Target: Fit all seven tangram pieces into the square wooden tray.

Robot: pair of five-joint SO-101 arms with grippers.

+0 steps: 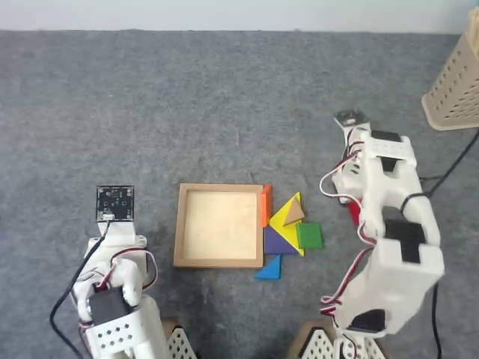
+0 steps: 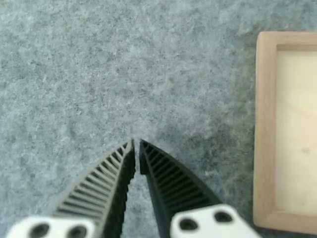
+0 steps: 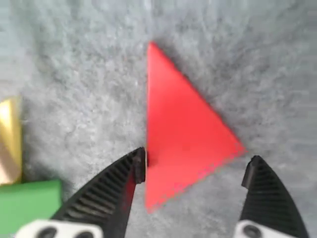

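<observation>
No lettering, number, label or sign can be read on any surface here.

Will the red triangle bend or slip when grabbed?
Probably won't bend: the red triangle looks flat, stiff, crisp-edged. Lying flat on grey carpet, it shouldn't roll. Its slanted sides might slip in the open right gripper.

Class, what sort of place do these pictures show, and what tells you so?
Probably a robotics lab bench: a left arm and right arm over a grey mat, with a wooden tray and coloured tangram pieces laid out.
</observation>
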